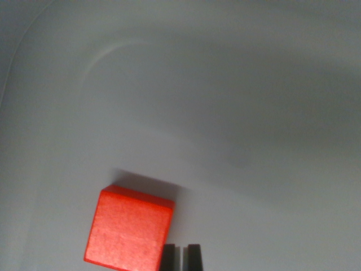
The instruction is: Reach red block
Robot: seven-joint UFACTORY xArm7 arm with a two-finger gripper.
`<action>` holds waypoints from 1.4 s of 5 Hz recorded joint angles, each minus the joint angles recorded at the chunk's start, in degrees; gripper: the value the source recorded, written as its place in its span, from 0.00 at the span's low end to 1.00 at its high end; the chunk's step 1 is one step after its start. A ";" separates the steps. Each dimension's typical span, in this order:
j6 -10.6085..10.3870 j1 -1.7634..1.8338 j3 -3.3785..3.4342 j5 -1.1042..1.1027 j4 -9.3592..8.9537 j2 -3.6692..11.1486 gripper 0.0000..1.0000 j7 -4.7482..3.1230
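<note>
Red block (128, 231) on pale grey surface (237, 113)

One red block (128, 230) and one gripper (181, 257) on one grey surface (237, 113)

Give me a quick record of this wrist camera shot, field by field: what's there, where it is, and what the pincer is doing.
object: red block, the only item in view
block position: lower part of the wrist view, left of centre, turned at a slight angle
surface: plain pale grey surface, with a faint curved mark at upper left
pincer: pincer tips at the bottom edge, only a narrow gap between them
pincer versus block: just to the wrist view's right of the block, holding nothing
contact: cannot tell
</note>
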 joint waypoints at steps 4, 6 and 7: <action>-3.62 0.92 0.69 -0.21 -1.62 2.13 0.00 -0.07; -5.06 1.28 0.97 -0.29 -2.26 2.97 0.00 -0.10; -5.06 1.28 0.97 -0.29 -2.26 2.97 0.00 -0.10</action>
